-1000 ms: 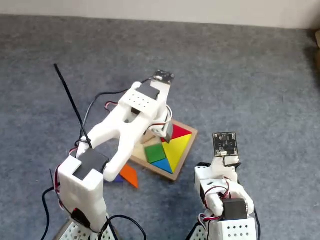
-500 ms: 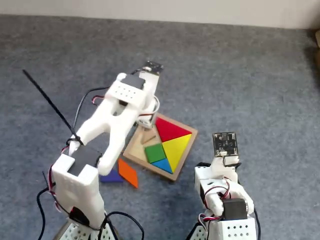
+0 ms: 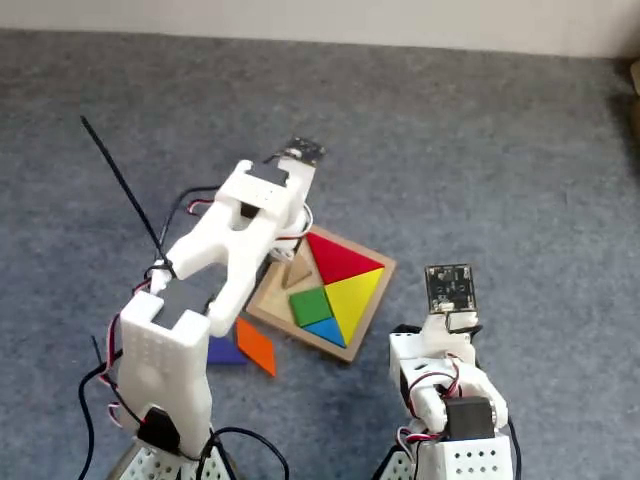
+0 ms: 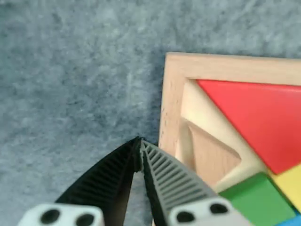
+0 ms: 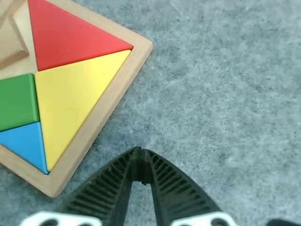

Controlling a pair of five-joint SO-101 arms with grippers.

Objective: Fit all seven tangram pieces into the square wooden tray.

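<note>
A grey carpeted table (image 3: pixel 480 130) is overlooked by a fixed high camera, set above it on the robot's own side. The left wrist camera is pointed down past the left gripper (image 4: pixel 140 143), close over one corner of the square wooden tray (image 4: pixel 170 94); the right wrist camera, past the right gripper (image 5: pixel 140 157), over another corner. The large red triangular piece (image 4: pixel 254 117) is shared by all three views.

No word, number or sign can be read here. The wooden tray (image 3: pixel 371 311) looks plain, and any print on the dark circuit board (image 3: pixel 449 288) is too small to tell.
</note>
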